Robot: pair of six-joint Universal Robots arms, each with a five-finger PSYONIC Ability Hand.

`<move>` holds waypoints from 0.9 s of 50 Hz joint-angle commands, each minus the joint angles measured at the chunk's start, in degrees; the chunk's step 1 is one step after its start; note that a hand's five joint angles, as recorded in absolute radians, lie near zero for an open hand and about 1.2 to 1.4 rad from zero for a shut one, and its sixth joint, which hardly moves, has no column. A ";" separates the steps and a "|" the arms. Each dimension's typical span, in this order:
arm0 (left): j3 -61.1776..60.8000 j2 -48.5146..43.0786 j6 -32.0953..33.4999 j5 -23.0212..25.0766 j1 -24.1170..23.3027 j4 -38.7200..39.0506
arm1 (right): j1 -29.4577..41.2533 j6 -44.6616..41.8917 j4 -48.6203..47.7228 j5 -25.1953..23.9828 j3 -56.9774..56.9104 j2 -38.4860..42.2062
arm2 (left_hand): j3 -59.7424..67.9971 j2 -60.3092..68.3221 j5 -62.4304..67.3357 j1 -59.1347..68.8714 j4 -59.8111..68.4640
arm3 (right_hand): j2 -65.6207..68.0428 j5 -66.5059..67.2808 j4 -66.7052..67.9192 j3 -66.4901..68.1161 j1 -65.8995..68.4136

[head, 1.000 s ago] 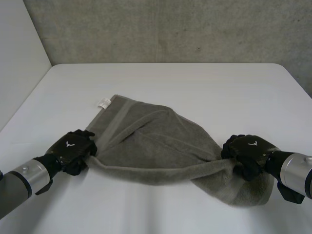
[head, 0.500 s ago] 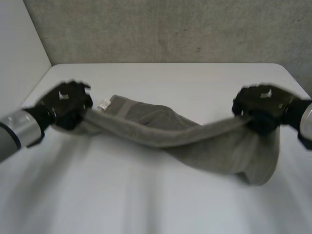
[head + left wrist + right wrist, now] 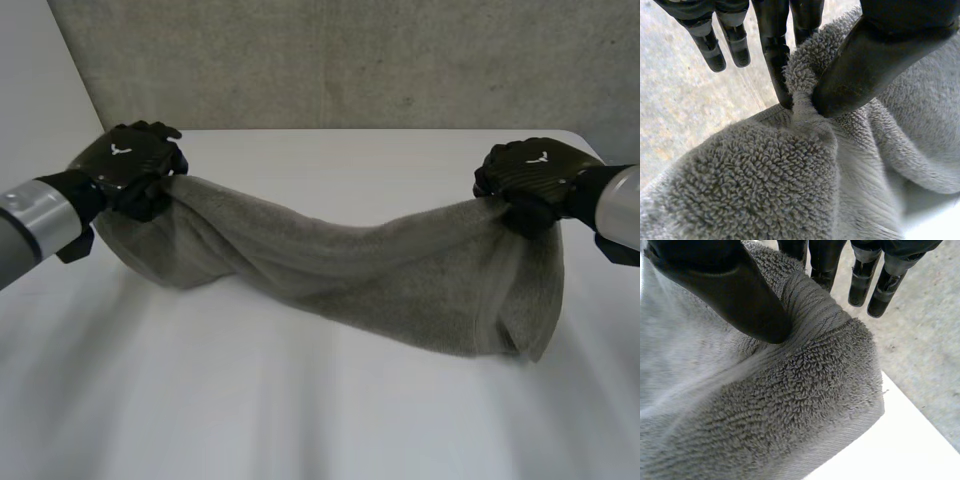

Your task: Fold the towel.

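Where the towel (image 3: 380, 275) hangs: between our hands, raised over the white table (image 3: 320, 420), sagging mid-span.
Left hand (image 3: 128, 165): thumb and finger pinch a bunched end, near the table's far left corner.
Right hand (image 3: 530, 172): thumb clamps the other end, near the far right corner.
Long axis: hand to hand, across the table; we judge both ends must travel together.

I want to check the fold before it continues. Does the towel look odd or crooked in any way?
Yes. The towel is not spread flat: it hangs bunched and twisted between the left robot hand and the right robot hand, drooping lower near the right one.
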 commanded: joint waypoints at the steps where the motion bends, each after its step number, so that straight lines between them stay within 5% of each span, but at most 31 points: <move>1: 15.65 -13.66 1.41 -2.75 -3.30 3.45 | 3.33 1.06 -11.28 4.07 -9.89 9.02 | -2.96 4.23 4.62 6.46 -3.36 | 4.27 3.38 -4.37 -2.48 3.95; 10: 31.42 -14.12 -2.02 -12.25 -9.38 15.68 | 8.61 12.29 -39.40 17.77 -26.08 9.41 | -2.96 4.23 4.62 6.46 -3.36 | 4.27 3.38 -4.37 -2.48 3.95; 14: 26.52 -3.08 -13.39 -14.71 -10.62 27.94 | 8.44 18.29 -43.31 18.14 -23.89 5.44 | -2.96 4.23 4.62 6.46 -3.36 | 4.27 3.38 -4.37 -2.48 3.95; 19: 21.41 -2.77 -23.36 -13.92 -7.54 32.56 | 8.44 19.52 -40.14 15.94 -18.35 6.67 | -2.96 4.23 4.62 6.46 -3.36 | 4.27 3.38 -4.37 -2.48 3.95; 37: -13.64 -1.56 -6.96 -3.56 -3.49 27.72 | 5.45 18.91 -36.01 7.16 14.83 0.60 | -2.96 4.23 4.62 6.46 -3.36 | 4.27 3.38 -4.37 -2.48 3.95; 45: -23.59 4.40 -1.67 -2.41 -2.97 24.13 | 5.19 12.23 -35.84 6.19 28.23 -1.94 | -2.96 4.23 4.62 6.46 -3.36 | 4.27 3.38 -4.37 -2.48 3.95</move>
